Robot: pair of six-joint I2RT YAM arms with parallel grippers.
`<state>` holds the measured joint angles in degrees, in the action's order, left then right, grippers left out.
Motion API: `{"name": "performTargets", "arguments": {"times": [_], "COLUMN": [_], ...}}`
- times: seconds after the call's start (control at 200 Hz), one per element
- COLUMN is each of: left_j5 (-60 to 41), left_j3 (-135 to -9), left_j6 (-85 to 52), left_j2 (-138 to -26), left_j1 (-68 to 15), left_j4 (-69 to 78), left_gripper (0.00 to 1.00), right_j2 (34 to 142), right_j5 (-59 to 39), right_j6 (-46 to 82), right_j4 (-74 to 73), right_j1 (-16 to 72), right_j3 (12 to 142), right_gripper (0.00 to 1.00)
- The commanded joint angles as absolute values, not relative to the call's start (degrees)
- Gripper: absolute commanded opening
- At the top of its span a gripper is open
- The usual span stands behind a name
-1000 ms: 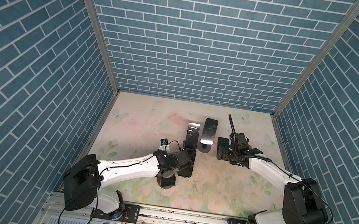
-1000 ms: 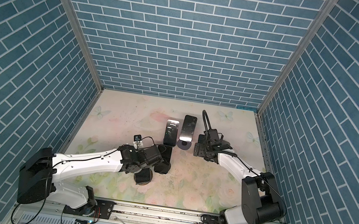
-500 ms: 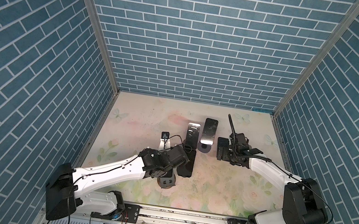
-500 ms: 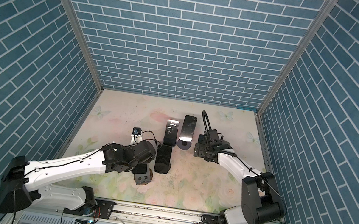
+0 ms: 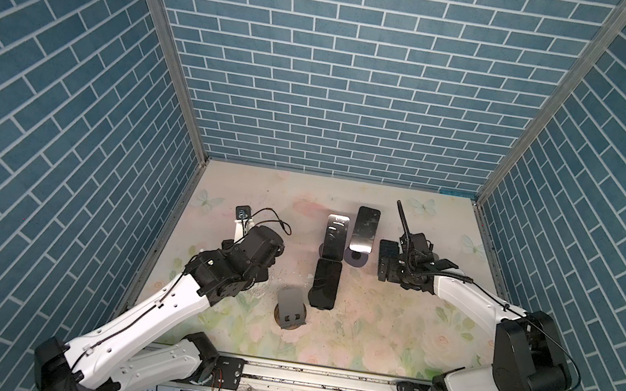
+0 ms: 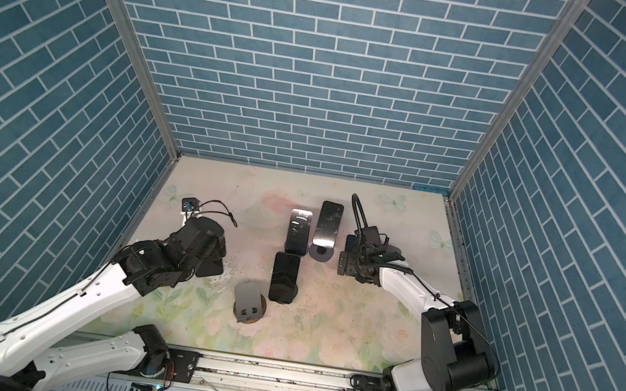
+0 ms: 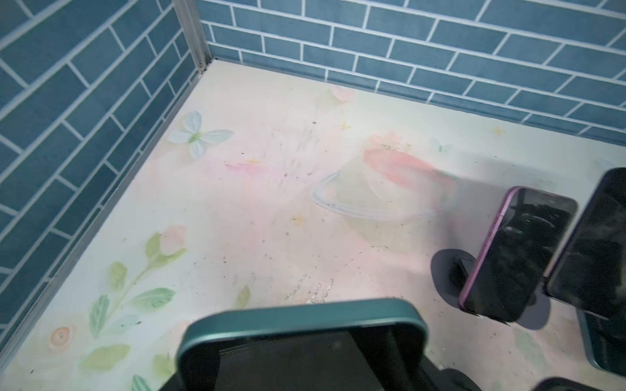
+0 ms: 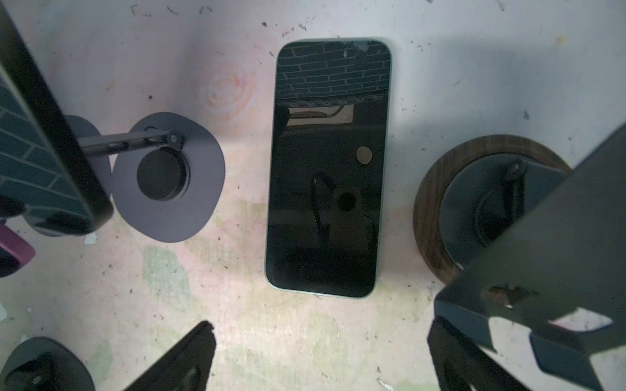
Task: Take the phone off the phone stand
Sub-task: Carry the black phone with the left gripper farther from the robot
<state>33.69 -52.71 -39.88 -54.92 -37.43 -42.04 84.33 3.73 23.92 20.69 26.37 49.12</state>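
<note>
Away from stand (image 5: 290, 311), teal phone (image 7: 301, 342) in left hand (image 6: 214, 257)

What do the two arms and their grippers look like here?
The left arm and right arm have white shells, black joints and black cables near the wrists. The left gripper and right gripper are black.

In both top views I'm looking steeply down from high at the front, sharing the whole table (image 5: 386, 342). My left wrist camera is looking low across it toward a wall corner. My right is facing straight down, close.
</note>
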Motion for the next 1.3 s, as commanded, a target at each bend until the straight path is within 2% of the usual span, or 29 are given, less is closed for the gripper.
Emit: {"name": "performTargets", "arguments": {"times": [0.0,0.35,0.62,0.915,1.295], "left_j5": [32.4,24.5,15.3,8.6,6.4], "left_j3": [-50.6,-47.2,-50.6,-55.5,-58.7], "left_j6": [-36.7,-33.0,-25.9,-25.7,-26.1], "left_j2": [-55.1,-65.7,-76.6,-87.6,-95.1], "left_j1": [-33.5,-25.9,-24.2,-23.9,-23.1], "left_j4": [-39.9,-30.3,-22.6,-21.8,-22.8], "left_gripper": [0.61,0.61,0.61,0.61,0.61], "right_j2": [84.6,83.5,81.3,79.1,78.0], "right_j5": [4.3,4.6,5.1,6.1,6.3], "right_j6": [23.3,24.1,24.9,26.1,27.1], "right_j4": [22.5,23.9,25.1,26.7,28.0], "right_j1": [26.6,26.7,26.7,26.7,26.7], "right_j3": [50.9,52.0,51.4,50.8,50.6], "right_gripper": [0.99,0.99,0.99,0.99,0.99]}}
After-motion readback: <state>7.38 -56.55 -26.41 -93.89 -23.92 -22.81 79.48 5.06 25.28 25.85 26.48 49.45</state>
